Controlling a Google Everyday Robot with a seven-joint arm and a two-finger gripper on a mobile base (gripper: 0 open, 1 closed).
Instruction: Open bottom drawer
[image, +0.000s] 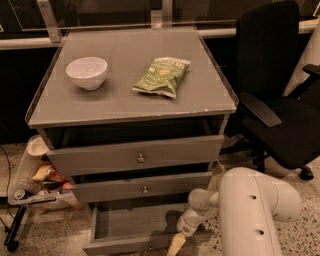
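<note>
The bottom drawer (131, 223) is plain grey. The cream-yellow gripper (176, 244) sits at its near front. The bag (161, 76) is green.

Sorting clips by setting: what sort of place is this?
Probably an office or break area: a black office chair beside a grey drawer cabinet bearing a white bowl and green snack bag. The gripper is at the open bottom drawer.

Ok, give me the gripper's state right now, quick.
Gripper: state cannot be told; it is low down at the front right of the pulled-out bottom drawer.
</note>
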